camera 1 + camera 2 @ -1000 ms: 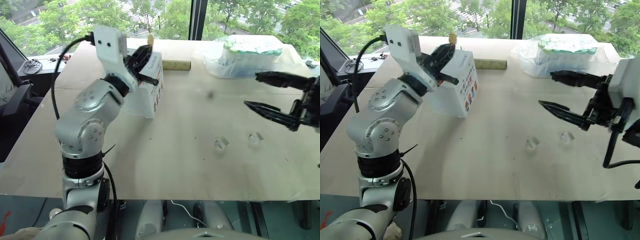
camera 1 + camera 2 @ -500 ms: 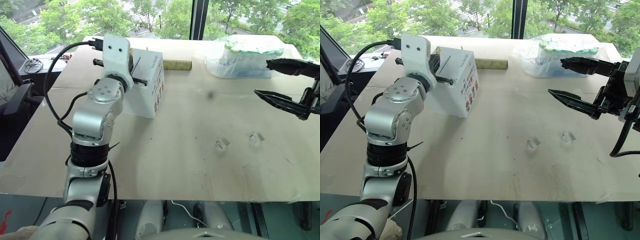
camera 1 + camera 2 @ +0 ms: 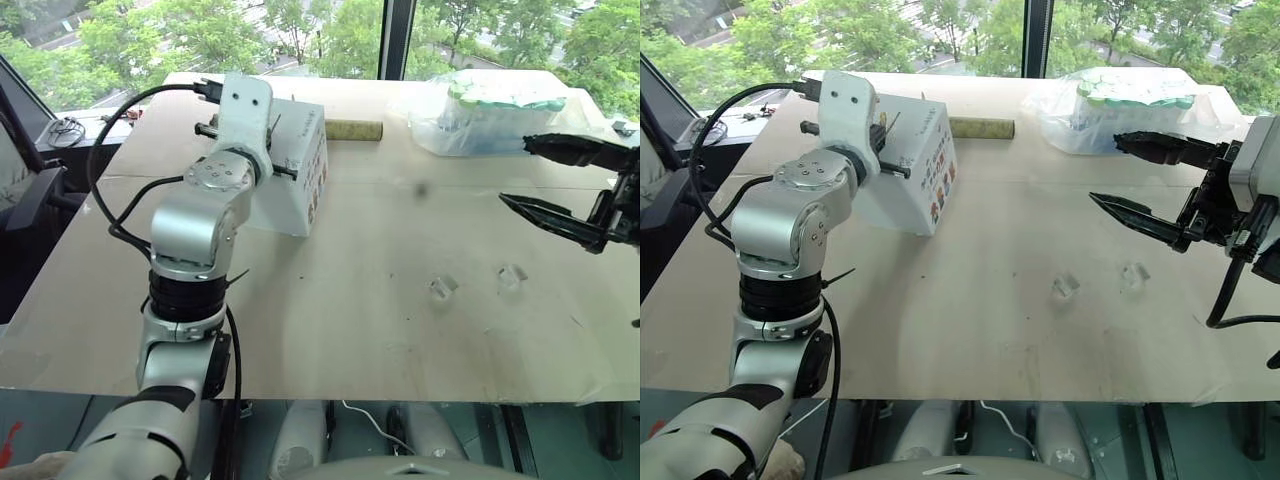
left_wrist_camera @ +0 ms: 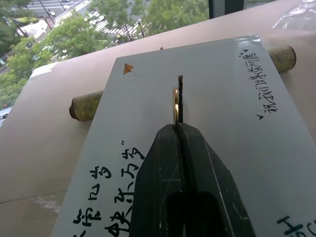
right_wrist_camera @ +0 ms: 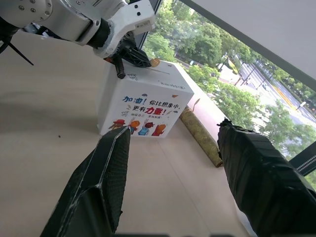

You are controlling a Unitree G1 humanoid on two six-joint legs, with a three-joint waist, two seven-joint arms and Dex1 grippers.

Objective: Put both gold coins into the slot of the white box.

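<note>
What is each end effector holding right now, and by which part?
The left end effector pinches a gold coin by its lower edge, on edge beside the slot of the white box. The right end effector holds nothing.

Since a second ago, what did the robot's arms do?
The left gripper, shut on a gold coin, tipped from pointing up to nearly level and came down over the white box, bringing the coin edge-on beside the slot. The right gripper stayed open in the air. The box and tube stayed put.
</note>
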